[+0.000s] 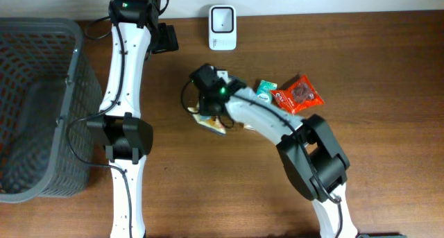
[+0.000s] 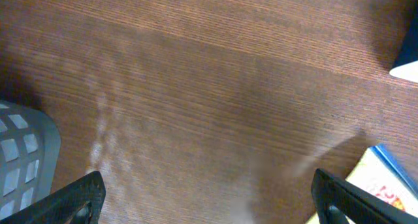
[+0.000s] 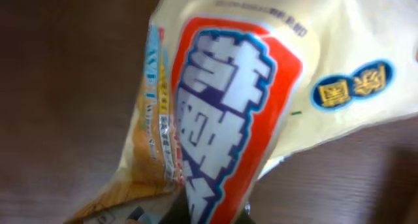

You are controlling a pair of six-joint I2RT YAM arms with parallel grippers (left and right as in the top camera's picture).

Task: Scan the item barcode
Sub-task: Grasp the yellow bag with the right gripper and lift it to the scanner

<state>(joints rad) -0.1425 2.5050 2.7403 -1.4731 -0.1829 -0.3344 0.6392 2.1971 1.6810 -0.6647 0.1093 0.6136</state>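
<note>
Closest to the robot's edge of the table (image 1: 388,182), well off to the left of the white scanner (image 1: 222,18), stands a grey mesh basket (image 1: 35,106).

Farther in, the wet-wipes packet (image 1: 210,121) lies on the wood on the robot's side of the scanner, slightly to its left and well apart from it. The right gripper (image 1: 208,103) sits directly over it with its fingers closed tight, pinching the packet. In the right wrist view the wrapper fills the frame: cream-yellow film with a red-orange panel of blue-and-white lettering, tapering down to the dark spot at the bottom middle where the fingers meet. No barcode can be made out on the side that shows.

Beyond that, on the scanner's near side and to its right, a red pouch (image 1: 298,94) lies flat with a small teal packet (image 1: 266,89) touching its left edge.

Farther still, the left gripper (image 1: 165,38) hovers just left of the scanner. Its fingers (image 2: 78,198) are spread wide with only bare wood between them.

The scanner itself stands at the far edge.
</note>
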